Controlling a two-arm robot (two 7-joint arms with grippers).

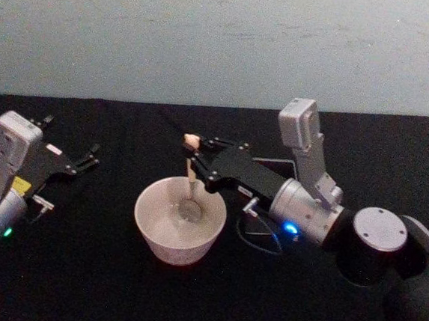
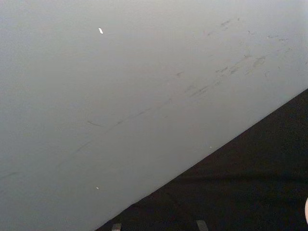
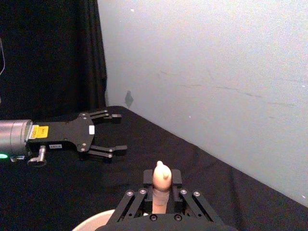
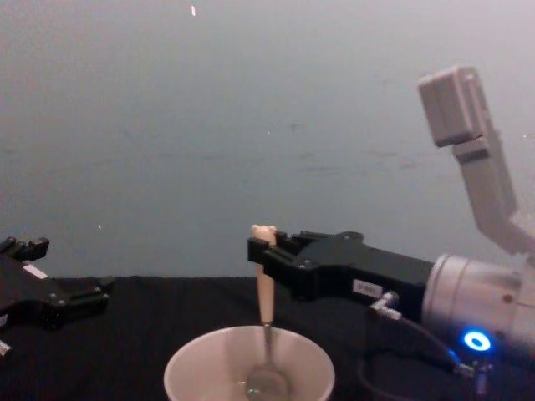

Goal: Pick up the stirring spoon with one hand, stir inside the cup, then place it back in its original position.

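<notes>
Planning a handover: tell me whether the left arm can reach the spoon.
Probably not: the open left tool has bare cloth ahead, but the right tool grips the stirring spoon by its handle over the cup.

A plain pale grey-blue wall (image 1: 225, 41) stands at 12 o'clock in the head view. A table (image 1: 76, 283) under black cloth spans 6 o'clock. Faint scuff marks (image 2: 231, 72) cross the wall. A black drape (image 3: 48, 53) adjoins it.

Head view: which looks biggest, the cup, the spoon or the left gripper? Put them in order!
1. The cup, wide and round.
2. The left gripper, open, parked on the left.
3. The stirring spoon, long but thin, held in the cup by the right gripper.
</notes>
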